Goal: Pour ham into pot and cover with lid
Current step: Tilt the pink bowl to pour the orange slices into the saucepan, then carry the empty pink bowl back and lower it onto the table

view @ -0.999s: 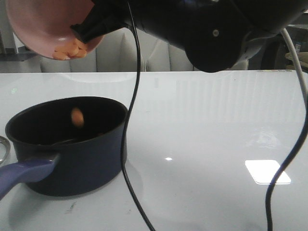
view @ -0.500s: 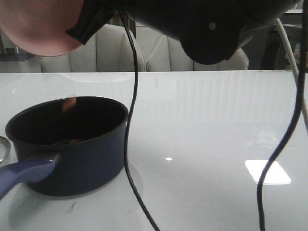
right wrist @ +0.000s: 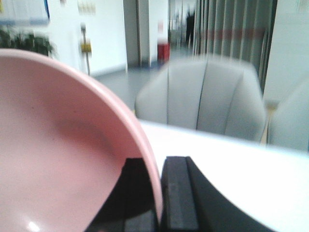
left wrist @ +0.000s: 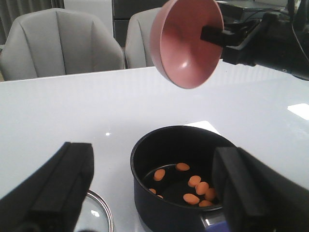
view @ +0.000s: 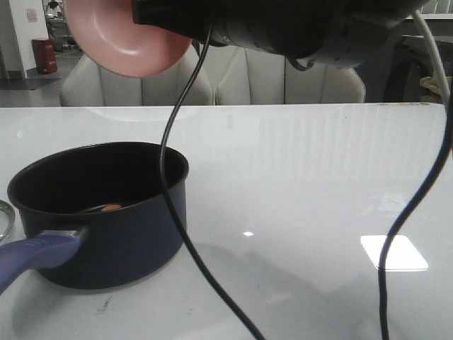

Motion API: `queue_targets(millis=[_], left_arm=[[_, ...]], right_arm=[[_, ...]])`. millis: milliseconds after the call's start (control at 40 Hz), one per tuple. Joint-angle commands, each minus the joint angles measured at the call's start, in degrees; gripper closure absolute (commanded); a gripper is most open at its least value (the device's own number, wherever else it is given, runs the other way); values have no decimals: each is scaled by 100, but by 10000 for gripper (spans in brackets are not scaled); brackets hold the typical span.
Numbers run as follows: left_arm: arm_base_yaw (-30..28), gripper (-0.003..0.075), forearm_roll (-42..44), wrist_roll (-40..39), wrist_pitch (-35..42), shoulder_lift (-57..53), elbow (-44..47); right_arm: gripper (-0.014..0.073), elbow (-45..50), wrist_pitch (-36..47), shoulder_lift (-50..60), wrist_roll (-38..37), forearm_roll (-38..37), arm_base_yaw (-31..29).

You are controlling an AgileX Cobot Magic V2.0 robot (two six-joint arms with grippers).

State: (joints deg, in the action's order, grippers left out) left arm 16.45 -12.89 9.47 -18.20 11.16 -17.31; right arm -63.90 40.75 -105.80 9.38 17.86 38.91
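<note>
The dark navy pot (view: 131, 241) stands at the table's front left, its blue-purple handle (view: 35, 253) pointing to the front left. Several orange ham bits (left wrist: 192, 198) lie on its black bottom; one shows in the front view (view: 111, 208). My right gripper (view: 145, 13) is shut on the rim of the pink bowl (view: 131, 42) and holds it tipped on its side, empty, high above and behind the pot. My left gripper (left wrist: 153, 191) is open and empty, hovering near the pot (left wrist: 159, 203). Only the lid's steel rim (left wrist: 104, 212) shows, flat on the table left of the pot.
Black cables (view: 170, 177) hang from the right arm in front of the pot and at the right (view: 417, 198). The glossy white table (view: 318, 177) stretches right of the pot. Grey chairs (view: 283, 78) stand behind its far edge.
The last ham bits have dropped from the bowl into the pot. My right gripper has swung the emptied bowl to the right and turned it partly back.
</note>
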Motion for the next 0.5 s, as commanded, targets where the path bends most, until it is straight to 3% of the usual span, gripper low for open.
queue_targets(millis=[0,250,475], left_arm=[[46,164,-42,3,444,59,-152],[46,164,-42,3,444,59,-152],[46,164,-42,3,467,59,-152]], right_arm=[[456,-241,-944,648,-79,76,-74],[456,-504,-4075,1358,-79,76,-390],[456,-774,-5856,1614,-79,-60,-1124]])
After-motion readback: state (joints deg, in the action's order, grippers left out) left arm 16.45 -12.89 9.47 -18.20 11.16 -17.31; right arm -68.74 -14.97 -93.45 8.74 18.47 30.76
